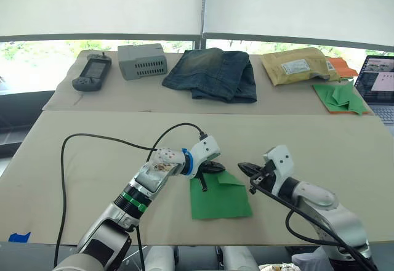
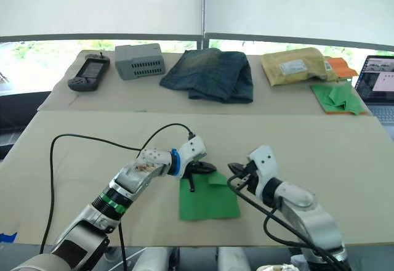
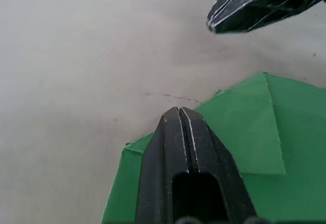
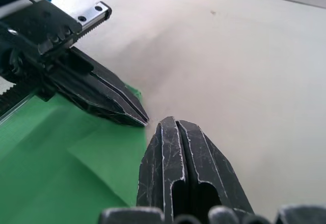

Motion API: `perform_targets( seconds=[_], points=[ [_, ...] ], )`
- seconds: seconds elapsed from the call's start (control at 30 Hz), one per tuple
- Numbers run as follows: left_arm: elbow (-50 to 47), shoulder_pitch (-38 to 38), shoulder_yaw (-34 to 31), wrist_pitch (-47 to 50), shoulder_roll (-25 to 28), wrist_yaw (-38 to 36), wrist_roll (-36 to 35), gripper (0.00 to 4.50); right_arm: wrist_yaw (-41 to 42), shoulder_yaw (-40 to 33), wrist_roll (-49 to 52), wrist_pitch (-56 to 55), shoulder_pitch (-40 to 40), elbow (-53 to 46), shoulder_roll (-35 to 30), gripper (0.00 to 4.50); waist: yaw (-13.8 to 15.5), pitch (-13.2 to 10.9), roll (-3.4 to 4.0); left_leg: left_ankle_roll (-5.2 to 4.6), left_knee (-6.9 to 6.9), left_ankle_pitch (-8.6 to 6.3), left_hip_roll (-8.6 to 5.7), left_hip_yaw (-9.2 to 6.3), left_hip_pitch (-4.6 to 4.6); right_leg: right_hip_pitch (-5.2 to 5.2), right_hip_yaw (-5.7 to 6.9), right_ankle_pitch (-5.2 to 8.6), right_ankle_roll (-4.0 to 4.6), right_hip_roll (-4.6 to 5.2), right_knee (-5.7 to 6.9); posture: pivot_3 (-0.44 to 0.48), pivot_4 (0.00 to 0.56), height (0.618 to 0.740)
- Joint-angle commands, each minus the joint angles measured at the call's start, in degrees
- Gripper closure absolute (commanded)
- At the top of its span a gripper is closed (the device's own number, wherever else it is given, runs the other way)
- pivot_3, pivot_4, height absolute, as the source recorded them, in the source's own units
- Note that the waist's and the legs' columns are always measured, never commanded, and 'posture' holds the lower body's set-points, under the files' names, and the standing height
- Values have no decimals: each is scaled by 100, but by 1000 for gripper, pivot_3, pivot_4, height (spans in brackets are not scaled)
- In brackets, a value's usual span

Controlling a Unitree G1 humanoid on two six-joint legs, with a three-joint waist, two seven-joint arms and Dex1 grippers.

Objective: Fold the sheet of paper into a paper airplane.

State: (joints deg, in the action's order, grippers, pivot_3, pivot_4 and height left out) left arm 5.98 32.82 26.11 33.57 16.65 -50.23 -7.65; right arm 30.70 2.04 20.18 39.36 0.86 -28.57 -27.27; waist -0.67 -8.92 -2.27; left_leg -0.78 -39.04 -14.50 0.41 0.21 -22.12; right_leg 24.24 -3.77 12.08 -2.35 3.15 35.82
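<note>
The sheet of paper (image 1: 218,204) is bright green and lies flat on the beige table near the front middle, with its far right corner folded down into a triangular flap (image 3: 249,132). My left gripper (image 1: 215,167) is shut, its tip resting over the sheet's far edge (image 3: 179,113). My right gripper (image 1: 244,167) is also shut and hovers just right of that folded corner, tip to tip with the left one and a small gap apart (image 4: 173,124). Nothing is held in either. The paper airplane is at the table's far right.
At the table's far side lie a handheld device (image 1: 92,72), a grey box (image 1: 142,60), folded jeans (image 1: 212,72), a padded envelope (image 1: 295,65), a heap of green paper darts on an orange sheet (image 1: 340,97) and a laptop (image 1: 380,86). A black cable (image 1: 92,138) loops across the left.
</note>
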Motion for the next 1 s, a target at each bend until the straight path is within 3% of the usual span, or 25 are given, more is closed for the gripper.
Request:
perform_targets(
  seconds=[0.03,0.47,0.67,0.83,1.0],
  points=[
    [27,-77,-58,-69,-13,125,107,4500,-136,370,-127,118,77,67,119,4460,-6,0,0,-1,1,-1,-2,0,-3,3,-1,0,0,3,0,0,150,728],
    [20,-106,76,-70,-189,195,284,4500,-430,611,-215,308,268,370,367,4460,-23,3,0,-1,-1,0,-1,-6,12,-10,-10,-2,-6,3,1,0,150,728],
    [254,-261,-250,-349,218,720,669,4500,-459,640,-257,255,276,426,360,4460,-52,31,-13,-1,0,0,5,-8,17,-13,-10,-2,-6,0,2,0,150,728],
    [92,-340,-598,-304,417,572,328,4500,-468,688,-274,242,193,490,343,4460,-85,33,-13,-1,6,-1,29,-10,27,-14,-11,-1,-3,-10,2,0,150,728],
    [-462,-424,-1441,426,404,506,-505,4500,-377,817,-325,176,97,547,264,4460,-104,33,-14,-1,6,-1,32,-10,21,-8,-10,-1,-2,-11,2,0,150,728]
  ],
)
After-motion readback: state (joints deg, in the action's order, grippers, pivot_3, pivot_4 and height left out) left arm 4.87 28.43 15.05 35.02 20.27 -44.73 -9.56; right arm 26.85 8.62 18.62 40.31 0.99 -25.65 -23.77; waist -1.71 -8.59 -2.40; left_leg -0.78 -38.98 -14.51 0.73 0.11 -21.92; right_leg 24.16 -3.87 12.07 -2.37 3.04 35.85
